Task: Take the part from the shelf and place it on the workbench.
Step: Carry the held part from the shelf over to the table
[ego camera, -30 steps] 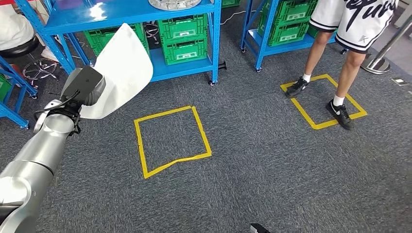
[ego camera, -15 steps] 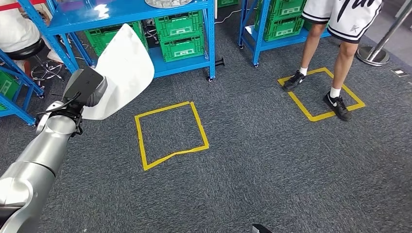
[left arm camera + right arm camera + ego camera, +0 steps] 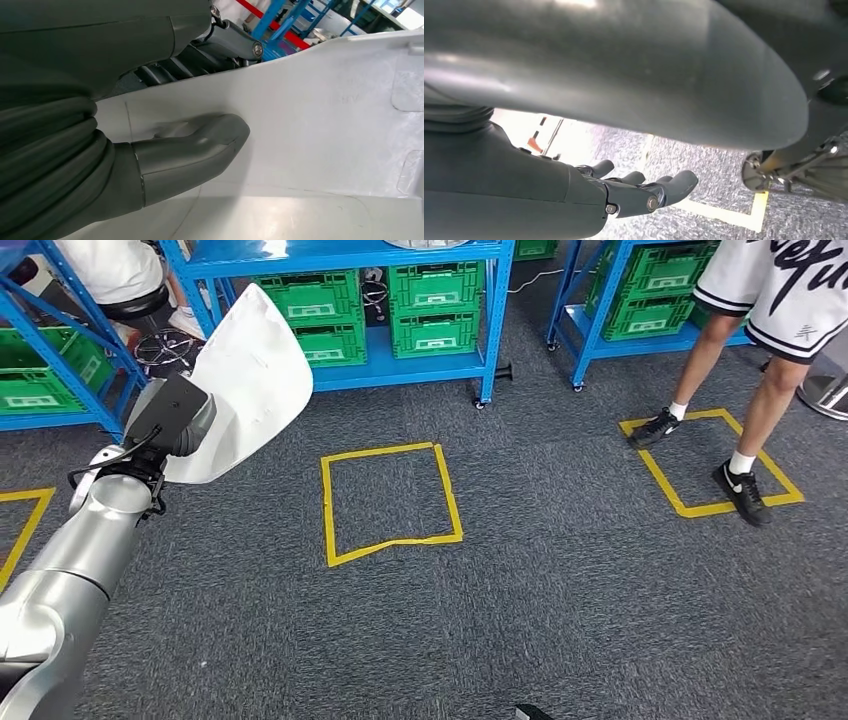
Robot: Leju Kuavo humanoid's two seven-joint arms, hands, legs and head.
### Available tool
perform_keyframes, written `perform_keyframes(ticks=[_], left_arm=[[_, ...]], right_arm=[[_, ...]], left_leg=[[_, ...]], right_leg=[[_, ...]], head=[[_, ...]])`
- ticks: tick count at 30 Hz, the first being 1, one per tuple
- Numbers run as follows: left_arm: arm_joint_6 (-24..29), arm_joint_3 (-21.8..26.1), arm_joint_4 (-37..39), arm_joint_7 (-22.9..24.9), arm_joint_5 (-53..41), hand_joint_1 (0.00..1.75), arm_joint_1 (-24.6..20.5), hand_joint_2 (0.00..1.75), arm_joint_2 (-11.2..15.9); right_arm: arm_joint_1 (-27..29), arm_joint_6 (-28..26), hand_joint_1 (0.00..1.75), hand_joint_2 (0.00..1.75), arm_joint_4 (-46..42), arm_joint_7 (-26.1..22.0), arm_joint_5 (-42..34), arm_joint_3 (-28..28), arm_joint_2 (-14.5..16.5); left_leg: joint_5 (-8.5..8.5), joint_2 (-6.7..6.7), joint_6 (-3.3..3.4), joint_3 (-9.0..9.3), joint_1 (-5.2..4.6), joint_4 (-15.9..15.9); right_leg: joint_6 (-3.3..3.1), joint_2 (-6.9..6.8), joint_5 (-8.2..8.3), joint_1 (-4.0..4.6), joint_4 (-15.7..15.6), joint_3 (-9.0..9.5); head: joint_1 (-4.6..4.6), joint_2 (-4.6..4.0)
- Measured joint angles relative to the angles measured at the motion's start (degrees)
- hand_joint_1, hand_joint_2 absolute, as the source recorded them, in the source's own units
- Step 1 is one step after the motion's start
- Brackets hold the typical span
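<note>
Two hands for you: your left hand [image 3: 165, 165] grips the white part [image 3: 252, 380], held up above the carpet [image 3: 560, 590]; your right hand [image 3: 644, 192] hangs with fingers loosely extended, holding nothing. Farther off stands the blue shelf [image 3: 400, 300].

Readable markings: almost none

The person's white shorts [image 3: 782, 280] at two o'clock carry large black script, cropped and illegible; the green crates [image 3: 434, 302] at twelve o'clock bear white labels, probably printed, too small to read.
</note>
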Motion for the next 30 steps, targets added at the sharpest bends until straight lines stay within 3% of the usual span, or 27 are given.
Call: perform_keyframes(ticks=[2,4,6,8,10,12,13,14,17,19,21,23,25,27,28,29,30], left_arm=[[0.0,0.0,0.0,0.0,0.0,1.75,-0.1,1.75,0.0],[0.0,0.0,0.1,-0.1,0.0,1.75,-0.1,1.75,0.1],[0.0,0.0,0.1,-0.2,0.0,1.75,-0.1,1.75,0.3],[0.0,0.0,0.1,-0.2,0.0,1.75,-0.2,1.75,0.6],[0.0,0.0,0.2,-0.2,0.0,1.75,-0.2,1.75,0.7],[0.0,0.0,0.3,-0.2,0.0,1.75,0.0,1.75,0.7],[0.0,0.0,0.5,-0.2,-0.1,1.75,0.0,1.75,0.7],[0.1,0.0,0.5,-0.2,-0.1,1.75,0.1,1.75,0.7],[0.1,0.0,0.5,-0.3,-0.2,1.75,-0.2,1.75,0.6],[0.2,0.0,0.5,-0.4,-0.3,1.75,-0.4,1.75,0.5],[0.3,0.0,0.5,-0.4,-0.4,1.75,-0.4,1.75,0.6],[0.4,0.0,0.5,-0.5,-0.5,1.75,-0.4,1.75,0.6],[0.6,-0.1,0.5,-0.5,-0.6,1.75,-0.3,1.75,0.0],[0.6,-0.2,0.5,-0.5,-0.7,1.75,0.0,1.75,-0.5],[0.6,-0.3,0.6,-0.5,-0.8,1.75,0.2,1.75,-0.6],[0.6,-0.3,0.6,-0.5,-0.8,1.75,0.3,1.75,-0.6],[0.6,-0.3,0.6,-0.5,-0.8,1.75,0.4,1.75,-0.6]], right_arm=[[0.0,0.1,0.00,0.00,0.0,-0.1,0.1,0.0,0.0],[-0.1,0.2,0.00,0.00,0.0,-0.3,0.2,0.0,0.0],[-0.1,0.3,0.00,0.00,0.0,-0.3,0.3,0.0,0.0],[-0.2,0.6,0.00,0.00,0.0,-0.2,0.3,0.0,0.0],[-0.1,0.7,0.00,0.00,0.0,-0.2,0.4,0.0,-0.1],[0.0,0.8,0.00,0.00,0.0,-0.2,0.6,0.0,-0.1],[0.0,0.8,0.00,0.00,0.0,-0.2,0.7,0.0,-0.1],[0.0,0.8,0.00,0.00,0.0,-0.2,0.7,0.0,-0.1],[-0.1,0.9,0.00,0.00,0.0,-0.3,0.9,0.0,-0.1],[-0.1,0.9,0.00,0.00,0.0,-0.4,0.9,0.0,-0.1],[-0.2,0.9,0.00,0.00,0.0,-0.4,0.9,0.0,-0.1],[-0.2,0.9,0.00,0.00,0.0,-0.5,0.9,0.0,-0.1],[0.0,0.9,0.00,0.00,0.0,-0.7,0.9,0.0,-0.1],[0.2,0.8,0.00,0.00,0.0,-0.8,0.9,0.0,-0.1],[0.2,0.8,0.00,0.00,0.0,-0.8,0.9,0.0,-0.1],[0.2,0.7,0.00,0.00,0.0,-0.7,0.9,0.0,-0.1],[0.2,0.7,0.00,0.00,0.0,-0.8,0.9,0.0,-0.1]], left_leg=[[0.25,-1.04,-0.48,-0.82,-0.09,0.7],[0.68,-1.92,-1.17,-1.41,-0.06,0.9],[1.05,-2.43,-1.87,-1.71,0.02,0.8],[-0.55,-0.75,-2.54,-2.82,0.01,2.9],[-4.43,1.75,-3.28,-5.54,0.34,9.6],[-7.00,2.61,-3.84,-7.85,0.83,15.9],[-6.84,2.78,-3.98,-7.69,1.04,16.3],[-5.69,3.05,-4.03,-6.30,1.18,14.4],[-1.96,6.03,-3.53,0.37,0.83,3.0],[-1.76,6.72,-2.75,1.51,0.29,0.4],[-1.25,5.36,-1.93,1.26,0.27,0.1],[-0.69,4.16,-1.11,1.22,0.48,-0.5],[-0.34,2.86,-0.52,1.05,0.54,-0.7],[-0.22,1.31,-0.26,0.74,0.41,-0.5],[-0.19,0.49,-0.25,0.61,0.38,-0.3],[-0.19,-0.33,-0.30,0.48,0.40,-0.1],[-0.23,-1.12,-0.42,0.36,0.45,0.2]], right_leg=[[-0.38,1.39,1.82,0.02,-6.3,3.47],[-0.97,1.55,2.10,0.24,-7.7,4.02],[-1.79,0.43,2.67,0.18,-8.1,3.90],[-2.55,-0.66,3.20,-0.05,-8.5,3.84],[-2.85,-1.75,3.40,-0.06,-8.5,3.63],[-2.84,-3.01,3.48,-0.03,-8.5,3.43],[-2.80,-3.67,3.51,-0.03,-8.5,3.37],[-2.74,-4.34,3.53,-0.04,-8.5,3.39],[-2.16,-6.25,3.48,0.13,-8.5,3.58],[-1.44,-7.29,3.55,0.34,-8.6,3.63],[-0.68,-7.92,3.52,0.25,-8.7,3.71],[-0.06,-5.65,2.11,0.03,-6.9,2.97],[0.14,-2.19,-1.24,-0.06,-0.8,0.14],[0.13,-0.93,-3.63,-0.01,6.0,-3.24],[0.09,-0.75,-3.35,-0.01,7.0,-3.86],[0.05,-0.60,-2.02,-0.04,5.8,-3.39],[0.02,-0.17,-0.03,-0.13,2.6,-1.91]], head=[[0.00,0.01],[-0.01,0.01],[0.00,0.00],[-0.36,0.00],[-0.74,0.01],[-0.77,0.01],[-0.78,0.01],[-0.79,0.01],[-0.75,0.01],[-0.69,0.00],[-0.67,0.01],[-0.65,0.01],[-0.52,0.00],[-0.40,0.00],[-0.40,0.01],[-0.40,0.01],[-0.40,0.01]])
